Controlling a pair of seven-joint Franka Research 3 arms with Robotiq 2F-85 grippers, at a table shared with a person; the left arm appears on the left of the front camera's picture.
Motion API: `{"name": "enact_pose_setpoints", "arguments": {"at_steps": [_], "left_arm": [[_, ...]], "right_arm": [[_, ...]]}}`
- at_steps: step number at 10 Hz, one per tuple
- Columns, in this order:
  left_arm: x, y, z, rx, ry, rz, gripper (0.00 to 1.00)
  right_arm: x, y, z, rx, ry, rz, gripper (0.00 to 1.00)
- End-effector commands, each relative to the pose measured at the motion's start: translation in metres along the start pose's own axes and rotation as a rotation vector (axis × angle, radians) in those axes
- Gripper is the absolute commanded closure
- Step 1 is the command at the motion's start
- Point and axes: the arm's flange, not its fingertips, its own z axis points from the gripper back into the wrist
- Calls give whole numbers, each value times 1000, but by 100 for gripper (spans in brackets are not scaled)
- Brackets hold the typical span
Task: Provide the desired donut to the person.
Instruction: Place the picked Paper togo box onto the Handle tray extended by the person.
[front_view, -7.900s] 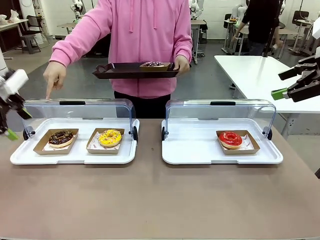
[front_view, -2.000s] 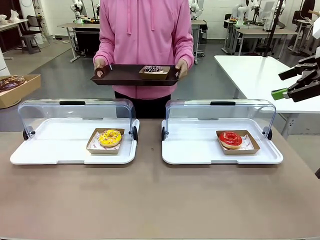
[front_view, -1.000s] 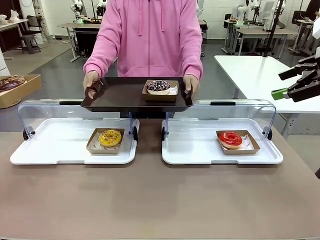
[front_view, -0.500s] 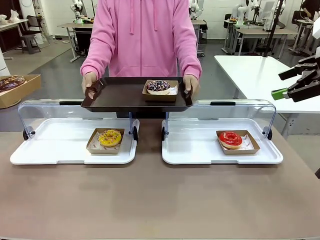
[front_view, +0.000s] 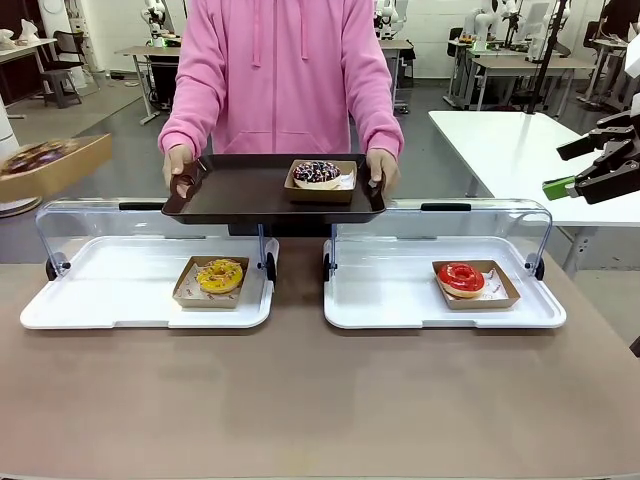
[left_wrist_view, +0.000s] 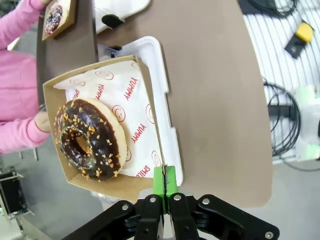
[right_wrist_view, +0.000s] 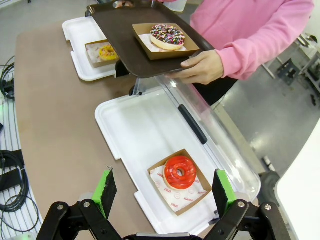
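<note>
Across the brown table (front_view: 320, 400) the person (front_view: 285, 70) holds out a tray (front_view: 240, 190). Your left gripper (left_wrist_view: 165, 182), pinching the chocolate donut's carton (left_wrist_view: 100, 140), is mid-delivery; next, set it on the bare tray area ahead. Your right gripper (right_wrist_view: 162, 192) hangs spread.

Bright, even indoor light; motion-blurred donut box (front_view: 52, 163) at left edge.
</note>
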Motion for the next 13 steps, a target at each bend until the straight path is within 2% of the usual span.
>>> {"name": "enact_pose_setpoints", "arguments": {"at_steps": [1, 3, 5, 6, 7, 10, 13], "left_arm": [[61, 58, -1, -78, 71, 162, 99], [112, 102, -33, -88, 199, 240, 99], [152, 138, -78, -110, 282, 229, 99], [165, 155, -109, -157, 256, 187, 99], [171, 165, -134, -144, 291, 211, 99], [176, 179, -198, -86, 236, 187, 99], [165, 193, -234, -51, 210, 148, 99]], "right_arm": [[-1, 0, -1, 8, 4, -2, 0], [-1, 0, -1, 8, 4, -2, 0], [-1, 0, -1, 8, 4, -2, 0], [-1, 0, -1, 8, 4, -2, 0], [-1, 0, -1, 8, 4, -2, 0], [-1, 0, -1, 8, 4, -2, 0], [-1, 0, -1, 8, 4, -2, 0]]}}
